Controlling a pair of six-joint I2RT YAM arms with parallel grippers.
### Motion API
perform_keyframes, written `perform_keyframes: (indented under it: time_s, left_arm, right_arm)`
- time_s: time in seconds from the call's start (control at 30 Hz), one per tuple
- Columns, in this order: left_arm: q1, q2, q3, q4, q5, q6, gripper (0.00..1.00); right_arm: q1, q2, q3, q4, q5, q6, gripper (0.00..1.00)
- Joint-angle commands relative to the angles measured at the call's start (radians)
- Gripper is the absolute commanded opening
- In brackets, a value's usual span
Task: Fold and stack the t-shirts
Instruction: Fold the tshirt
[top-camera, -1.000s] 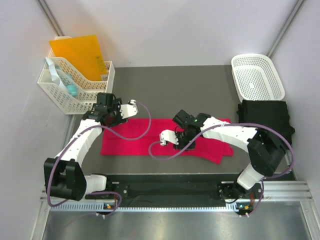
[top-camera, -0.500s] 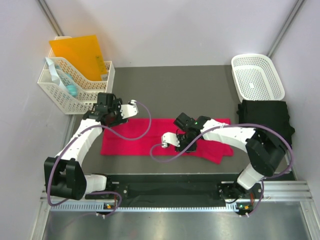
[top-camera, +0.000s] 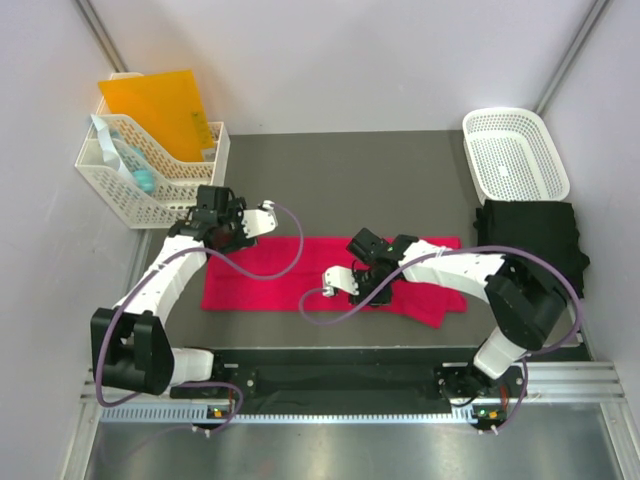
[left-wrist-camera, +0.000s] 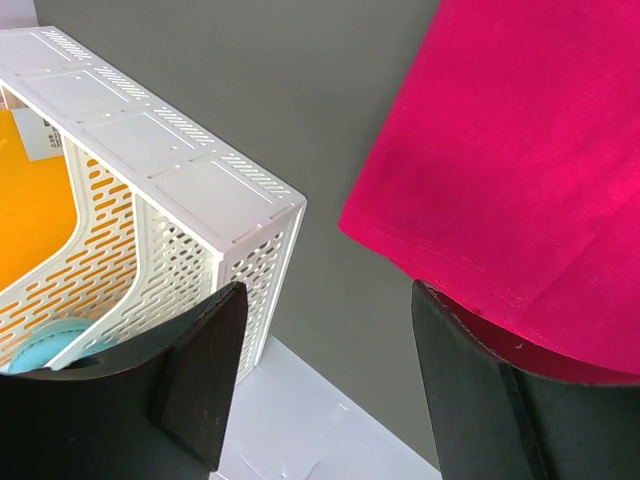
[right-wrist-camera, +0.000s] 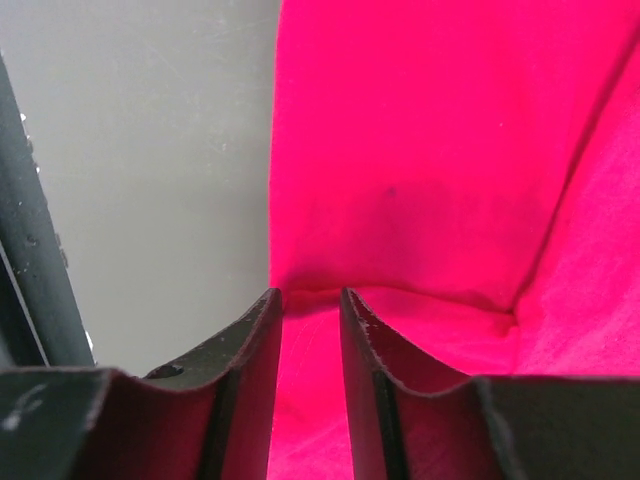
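Beside slotted white organizer (top-camera: 135, 190): left gripper (left-wrist-camera: 328, 300) spread wide over pinkish-red t-shirt (top-camera: 260, 275) corner; right gripper (right-wrist-camera: 308, 295) slightly open at its fold. Far right, folded black t-shirt (top-camera: 530, 235), white lattice basket (top-camera: 515, 150).

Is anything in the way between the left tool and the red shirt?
Nothing visible. The open left tool is right at a corner of the red t-shirt; the white rack stands on its other side, not between them.

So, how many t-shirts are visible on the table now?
2. The red t-shirt lies flat in the centre; the black t-shirt lies folded at the right edge, next to the white lattice basket. More could be hidden under the black one.
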Motion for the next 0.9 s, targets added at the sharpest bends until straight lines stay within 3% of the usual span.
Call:
perform_keyframes:
  time_s: [0.0,0.1,0.13,0.77,0.8,0.87]
  left_arm:
    - [-0.004,0.004,0.039,0.041,0.021,-0.003,0.72]
    - [-0.005,0.005,0.042,0.044,0.021,-0.003,0.72]
    - [-0.005,0.008,0.042,0.044,0.024,-0.003,0.72]
    - [-0.013,0.04,0.07,0.057,0.026,0.009,0.72]
    - [-0.013,0.042,0.071,0.058,0.026,0.009,0.72]
    - [-0.014,0.045,0.073,0.057,0.029,0.011,0.72]
  right_arm:
    - [-0.002,0.014,-0.01,0.032,-0.02,0.011,0.27]
    - [-0.002,0.019,-0.012,0.033,-0.017,0.009,0.02]
    - [-0.002,0.019,-0.01,0.033,-0.015,0.011,0.0]
    - [-0.001,0.0,0.116,-0.071,-0.118,-0.017,0.0]
    - [-0.001,0.006,0.117,-0.076,-0.121,-0.017,0.01]
    - [-0.001,0.017,0.123,-0.094,-0.129,-0.028,0.16]
